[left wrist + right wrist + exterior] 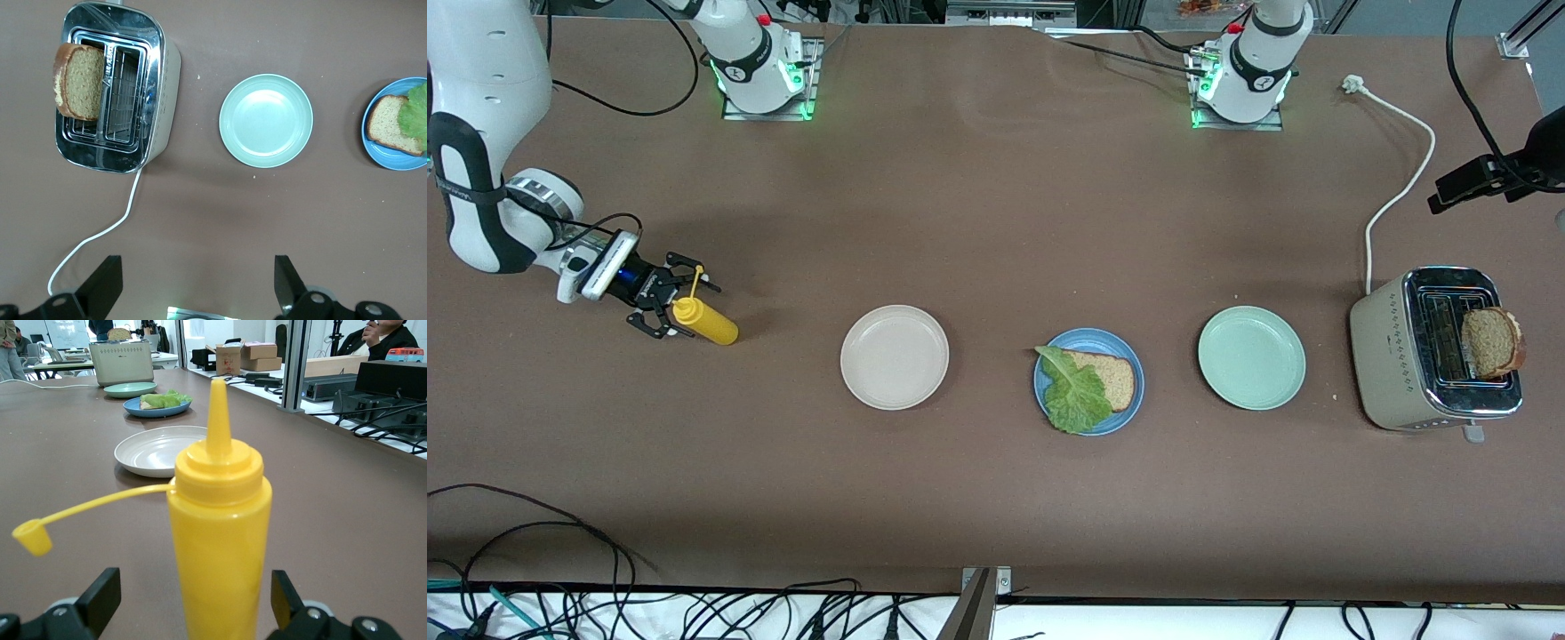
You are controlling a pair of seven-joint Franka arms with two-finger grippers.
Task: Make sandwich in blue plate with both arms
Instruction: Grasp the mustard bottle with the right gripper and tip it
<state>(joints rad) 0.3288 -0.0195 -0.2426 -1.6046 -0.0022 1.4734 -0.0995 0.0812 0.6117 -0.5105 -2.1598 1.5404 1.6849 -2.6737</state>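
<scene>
Half-built sandwich on blue plate [1129, 404], second slice [1492, 342] in toaster [1392, 360].

Front: bread [1116, 378] and lettuce [1074, 396] on plate between cream plate [894, 357] and mint plate [1251, 357]; right gripper [665, 302] at table level, jaws spread around yellow bottle [707, 322].
Left wrist: left gripper [193, 283] released, over table beside toaster; slice looks light, crumbly, best pinched at crust.
Right wrist: bottle uncapped, upright; no readable writing.

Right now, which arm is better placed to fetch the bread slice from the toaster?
Left. The left gripper hangs open over the table by the toaster and bread slice; the right gripper is at the yellow bottle.
</scene>
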